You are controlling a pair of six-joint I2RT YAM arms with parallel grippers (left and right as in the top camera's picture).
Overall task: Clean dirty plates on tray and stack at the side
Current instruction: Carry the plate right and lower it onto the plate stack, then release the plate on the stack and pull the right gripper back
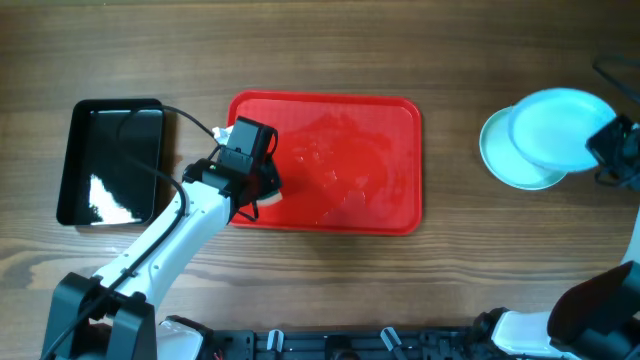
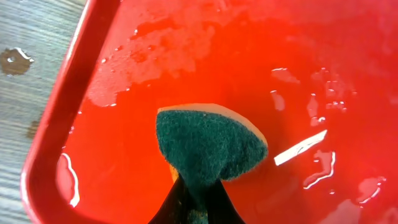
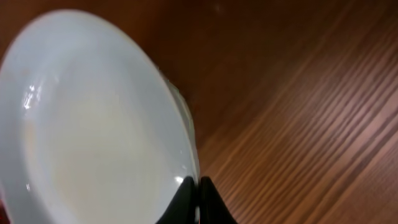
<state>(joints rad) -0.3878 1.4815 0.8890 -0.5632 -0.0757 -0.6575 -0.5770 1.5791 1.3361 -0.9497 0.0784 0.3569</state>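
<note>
The red tray (image 1: pixel 400 150) lies mid-table, wet and with no plates on it. My left gripper (image 1: pixel 258 188) is over its near-left corner, shut on a green sponge (image 2: pixel 208 146) with a tan backing that is held above the wet tray floor (image 2: pixel 124 149). To the right of the tray, a mint-blue plate (image 1: pixel 500 155) lies on the table. My right gripper (image 1: pixel 603 140) is shut on the rim of another plate (image 1: pixel 555 122), holding it over the first and offset to the right. In the right wrist view the held plate (image 3: pixel 93 124) looks clean, with my fingers (image 3: pixel 199 193) pinching its edge.
A smaller glossy black tray (image 1: pixel 75 160) sits left of the red tray, with the left arm's cable above it. Water streaks and droplets cover the red tray floor (image 2: pixel 298 149). Bare wood table (image 3: pixel 298 112) lies right of the plates.
</note>
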